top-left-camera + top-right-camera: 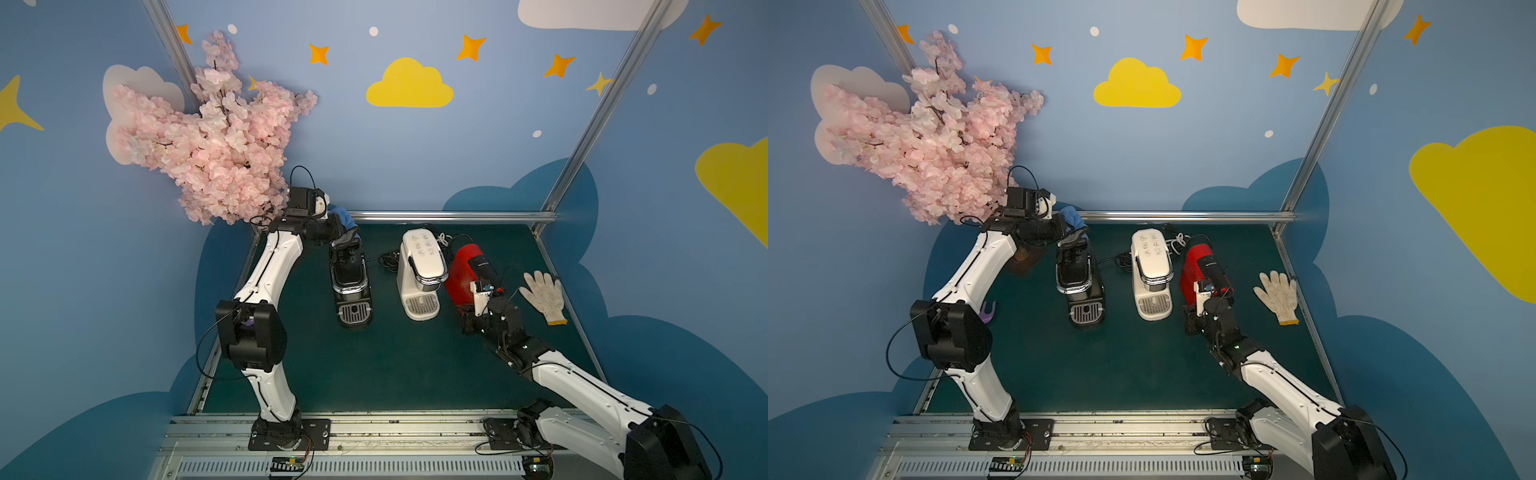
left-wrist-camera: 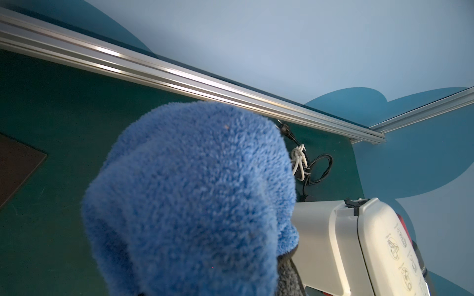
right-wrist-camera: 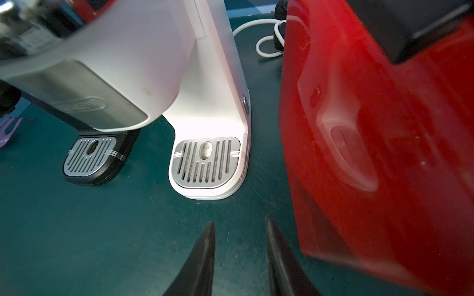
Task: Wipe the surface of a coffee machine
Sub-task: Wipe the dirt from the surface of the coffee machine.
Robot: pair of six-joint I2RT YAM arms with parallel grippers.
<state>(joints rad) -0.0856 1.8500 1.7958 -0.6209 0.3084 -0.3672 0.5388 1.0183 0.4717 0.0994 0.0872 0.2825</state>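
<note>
Toward the back rail of the dark green table (image 1: 374, 365), mid-row, stands the coffee machine (image 1: 419, 270). A black machine (image 1: 351, 282) sits on its left-arm side, well apart. A red-and-black machine (image 1: 465, 274) sits just beside it on the other side.

Left gripper (image 1: 332, 227): raised over the black machine's rear, jaws together, clamped on a blue cloth (image 2: 195, 192). The cloth's grey underside may touch the black machine's top, but it is hard to tell. The cloth is clear of the coffee machine.

Right gripper (image 3: 239, 225): low over the table, in front of the gap between the coffee machine and the red one. Jaws apart, nothing between them.

White glove (image 1: 544, 295): lies on the right-arm side of the red machine.

Step, as judged: cloth in hand, wipe not yet begun. The next move calls for carrying the cloth sideways onto the coffee machine's rounded top, then light strokes — too hard a press could shift the body.

Look: cream-white shell, chrome band, six dark icons on top, silver drip grille (image 3: 205, 161) at the base — specks at its centre.
</note>
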